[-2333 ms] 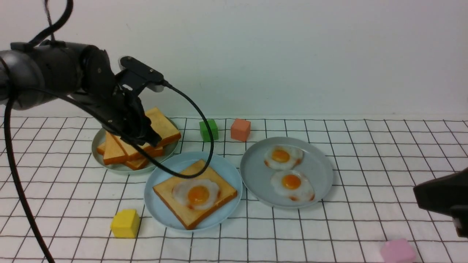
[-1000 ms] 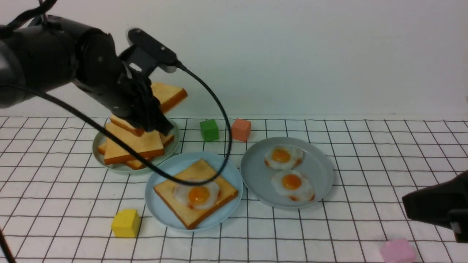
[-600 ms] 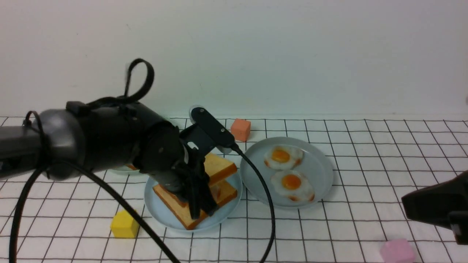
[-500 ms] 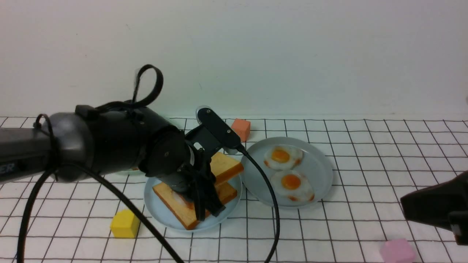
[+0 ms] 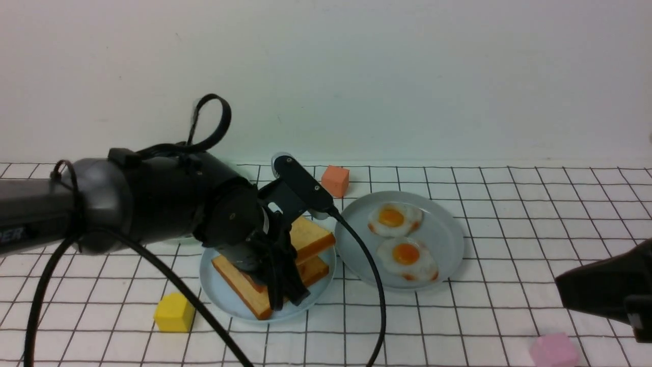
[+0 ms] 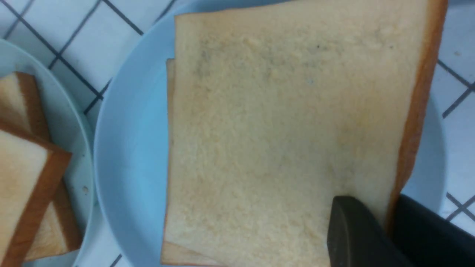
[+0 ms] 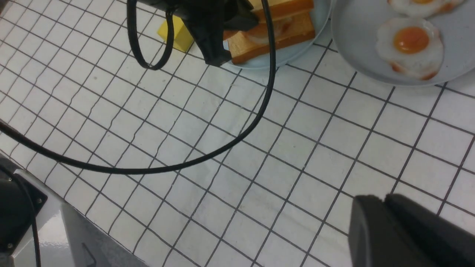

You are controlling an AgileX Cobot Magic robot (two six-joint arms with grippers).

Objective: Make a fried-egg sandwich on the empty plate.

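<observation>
Toast from the stack [image 6: 26, 178], the second slice [image 5: 311, 236], now hangs over the egg-topped slice [image 5: 244, 278] just below the left gripper [image 5: 286, 294], which still pinches its crust (not yet released). Letting go onto the sky-blue plate [image 5: 221, 290] should complete the sandwich. The right gripper [image 5: 570, 291] is closed.

Left hand [image 5: 288, 298] low, pinching top toast [image 6: 278, 129], right hand [image 7: 386, 202] closed, hovering aside

Only legible txt you've got: partial white letters "PER" [image 5: 13, 235] on the grey link of the left arm [image 5: 35, 204], front view, frame edge at 9 o'clock. Rest of the word is cut off. Nothing else reads, wrist views incl.
</observation>
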